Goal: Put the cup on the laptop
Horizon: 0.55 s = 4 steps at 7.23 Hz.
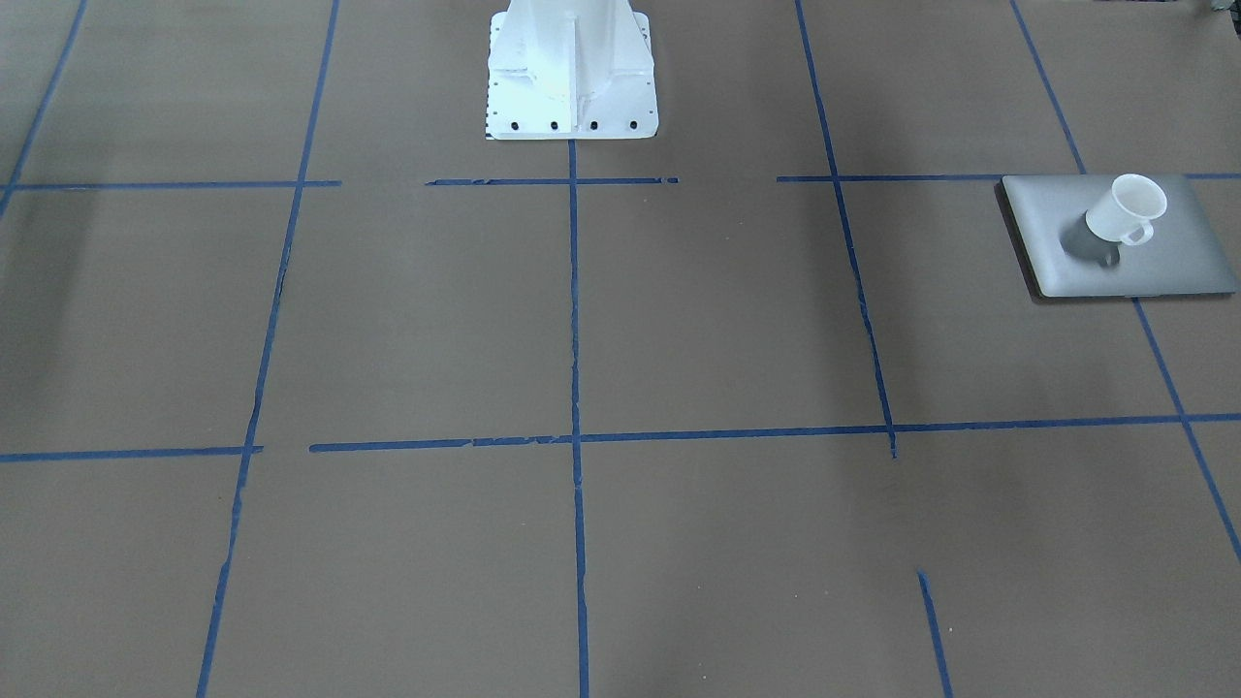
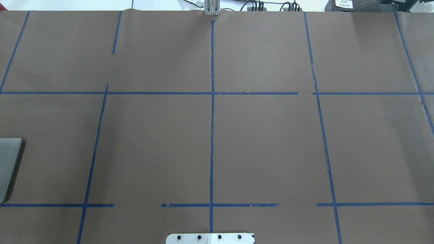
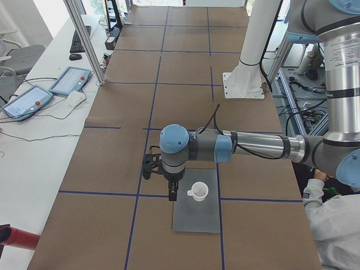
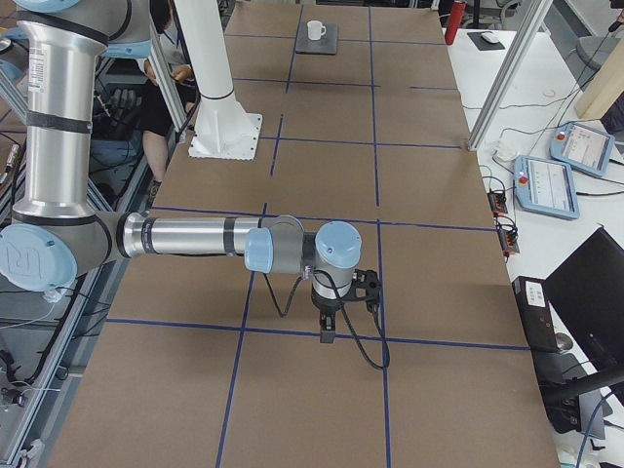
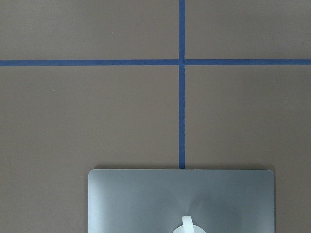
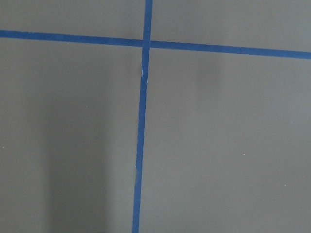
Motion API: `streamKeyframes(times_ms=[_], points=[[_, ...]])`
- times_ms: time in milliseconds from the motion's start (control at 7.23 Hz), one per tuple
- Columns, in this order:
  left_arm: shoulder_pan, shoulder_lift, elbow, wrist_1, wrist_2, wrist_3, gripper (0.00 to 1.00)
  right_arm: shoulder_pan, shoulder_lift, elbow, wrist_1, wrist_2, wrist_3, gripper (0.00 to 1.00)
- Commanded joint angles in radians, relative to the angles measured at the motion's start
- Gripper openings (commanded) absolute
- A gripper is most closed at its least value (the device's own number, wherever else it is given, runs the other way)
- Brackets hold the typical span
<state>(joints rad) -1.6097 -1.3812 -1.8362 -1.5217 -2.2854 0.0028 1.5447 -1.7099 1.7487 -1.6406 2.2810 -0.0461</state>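
Observation:
The white cup (image 1: 1125,211) stands upright on the closed silver-grey laptop (image 1: 1163,262) at the table's end on my left. Both also show in the exterior left view, cup (image 3: 198,191) on laptop (image 3: 196,216), and far off in the exterior right view (image 4: 315,30). The left wrist view shows the laptop lid (image 5: 146,199) and the cup's handle (image 5: 187,224) at its bottom edge. My left gripper (image 3: 172,192) hangs beside the cup, apart from it; I cannot tell if it is open. My right gripper (image 4: 327,327) hangs over bare table; I cannot tell its state.
The brown table cover has a grid of blue tape lines (image 2: 212,135). The robot's white base (image 1: 572,73) stands at mid-table. Teach pendants (image 3: 67,81) lie on the white bench beside the table. A person (image 3: 337,225) sits near the robot's side.

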Motion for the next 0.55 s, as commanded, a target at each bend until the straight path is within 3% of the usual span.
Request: streamKeyframes(times_ms=[0, 277, 415], points=[[-0.003, 0.005, 0.002, 0.003, 0.018, 0.000, 1.00, 0.000, 0.000, 0.000, 0.001, 0.000, 0.000, 1.00], [-0.001, -0.001, 0.035, 0.049, 0.003, -0.001, 1.00, 0.000, 0.000, 0.000, 0.001, 0.000, 0.000, 1.00], [-0.001, -0.016, 0.026, 0.155, -0.018, 0.005, 1.00, 0.000, 0.000, 0.000, 0.001, 0.000, 0.000, 1.00]])
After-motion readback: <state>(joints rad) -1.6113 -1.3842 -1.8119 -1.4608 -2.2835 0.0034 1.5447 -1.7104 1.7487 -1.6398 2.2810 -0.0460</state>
